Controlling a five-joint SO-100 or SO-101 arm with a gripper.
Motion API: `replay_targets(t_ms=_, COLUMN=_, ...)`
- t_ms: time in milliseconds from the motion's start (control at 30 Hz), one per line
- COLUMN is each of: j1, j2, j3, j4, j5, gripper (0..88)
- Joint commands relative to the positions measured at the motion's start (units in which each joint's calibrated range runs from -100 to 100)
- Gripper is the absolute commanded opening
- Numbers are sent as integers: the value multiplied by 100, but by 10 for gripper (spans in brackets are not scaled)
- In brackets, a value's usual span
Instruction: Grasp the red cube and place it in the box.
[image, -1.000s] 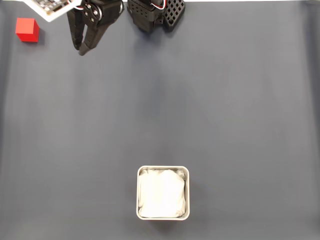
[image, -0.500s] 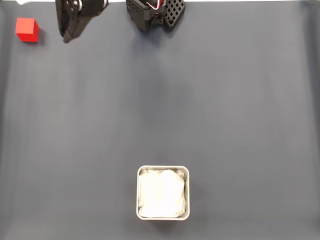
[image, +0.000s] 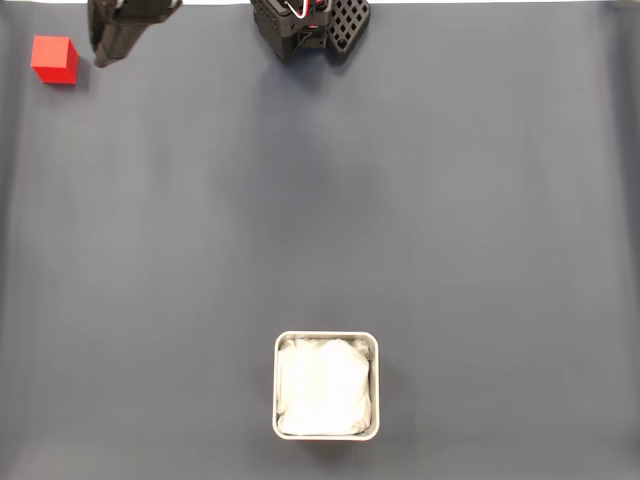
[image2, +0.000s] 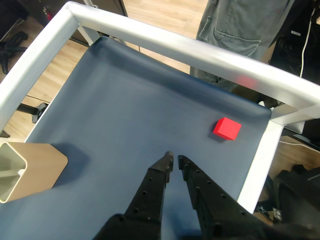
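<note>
The red cube (image: 54, 60) sits on the dark blue mat at the top left of the fixed view, and the wrist view has the red cube (image2: 227, 128) ahead and to the right of the fingertips. My black gripper (image: 102, 58) hangs just right of the cube, apart from it. In the wrist view the gripper (image2: 175, 159) is shut, its tips almost touching with nothing between them. The box (image: 326, 337), tall and beige with something white inside, stands near the bottom middle of the fixed view. The wrist view has the box (image2: 30, 167) at the left edge.
The arm's black base (image: 310, 25) stands at the top middle of the mat. A white frame rail (image2: 175, 45) borders the table in the wrist view, close behind the cube. A person's grey-trousered legs (image2: 235, 22) stand beyond the rail.
The gripper has swung left along the top edge, from right of the cube to close beside it. Cube and box have not moved.
</note>
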Motion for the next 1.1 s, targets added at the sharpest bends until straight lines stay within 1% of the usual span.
replay_targets(t_ms=0, j1=244, j2=49, j3=-6, j4=-170, j5=-29, gripper=0)
replay_targets(t_ms=1067, j1=1473, j2=1011, j3=185, j4=-1194, j5=-98, gripper=2)
